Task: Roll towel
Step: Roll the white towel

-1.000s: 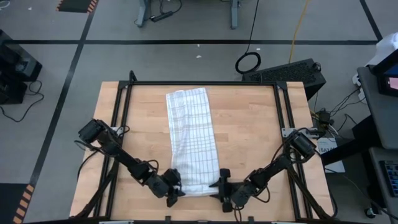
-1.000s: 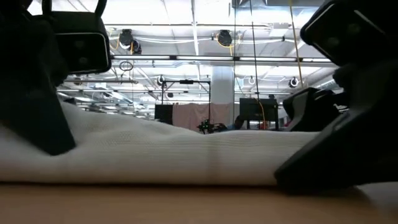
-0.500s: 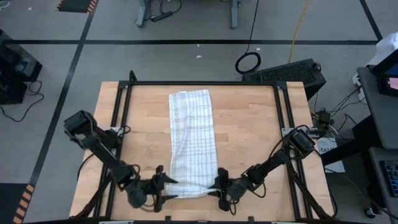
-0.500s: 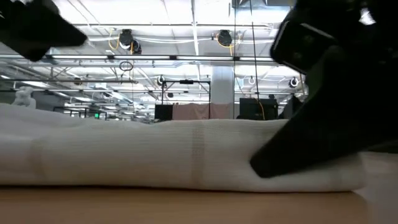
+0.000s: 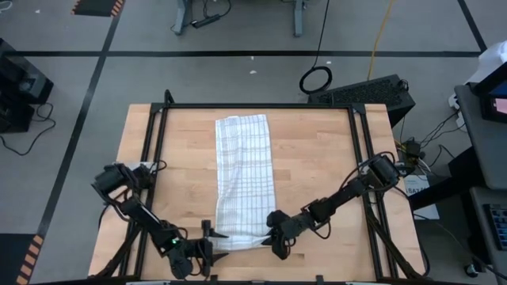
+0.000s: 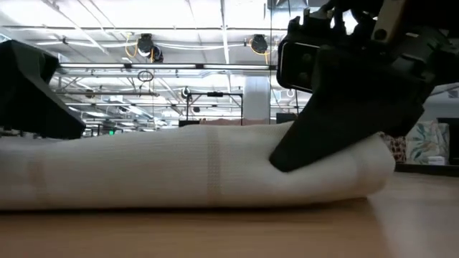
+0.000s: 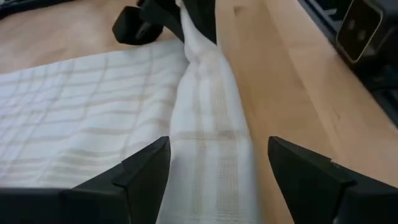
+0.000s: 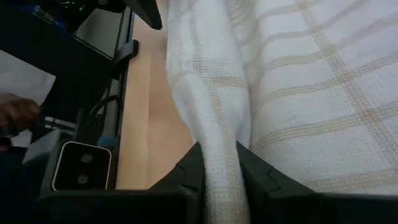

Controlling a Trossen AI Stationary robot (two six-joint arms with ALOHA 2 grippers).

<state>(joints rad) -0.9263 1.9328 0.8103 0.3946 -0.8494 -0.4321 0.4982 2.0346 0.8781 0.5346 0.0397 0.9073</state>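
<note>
Overhead camera looks straight down — table-level camera faces the towel's (image 6: 186,168) rolled near edge, shared.

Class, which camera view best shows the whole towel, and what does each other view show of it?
The high view: the towel lies full length along the table. The low view shows only its rolled near edge side-on; the left wrist view that roll and some flat cloth; the right wrist view a fold pinched between fingers.

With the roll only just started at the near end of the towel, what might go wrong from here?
1. Only the right gripper pinches the towel; the left gripper straddles the rolled edge with fingers open, so that end may slacken.
2. Driven from one side, the roll could skew into a cone.
3. The long flat part lies loose on the table and may bunch or drag.
</note>
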